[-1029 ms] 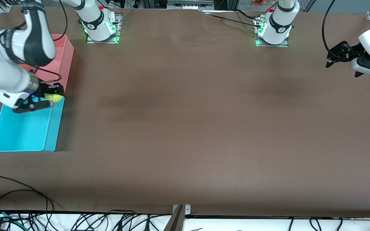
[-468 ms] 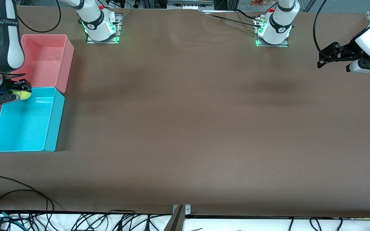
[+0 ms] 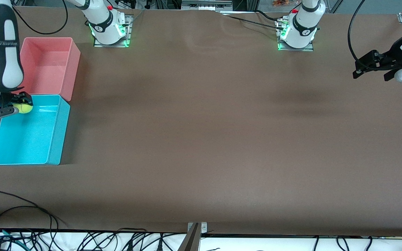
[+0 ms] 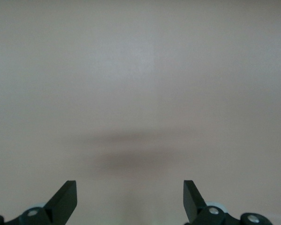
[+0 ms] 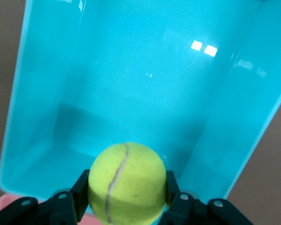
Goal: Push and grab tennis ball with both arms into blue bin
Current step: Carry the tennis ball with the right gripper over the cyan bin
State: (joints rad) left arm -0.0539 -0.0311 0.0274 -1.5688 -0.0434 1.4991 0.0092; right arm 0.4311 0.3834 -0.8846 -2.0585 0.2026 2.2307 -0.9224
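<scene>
My right gripper (image 3: 19,106) pinches the tennis ball (image 3: 24,108), a finger pressed to each side, and hangs over the blue bin (image 3: 52,150) at the end that touches the pink bin (image 3: 73,69). My right wrist view adds what the front view lacks: the ball's (image 5: 126,183) white seam, the bin's bare glossy floor (image 5: 145,84) with two bright light spots, and a sliver of pink under my fingers (image 5: 82,187). Well apart from the blue bin, at the left arm's end of the table, my left gripper (image 3: 359,69) waits in the air with its jaws spread wide; its wrist view shows only brown table (image 4: 140,70) and a soft shadow. Black cables trail along the table's camera-side edge
</scene>
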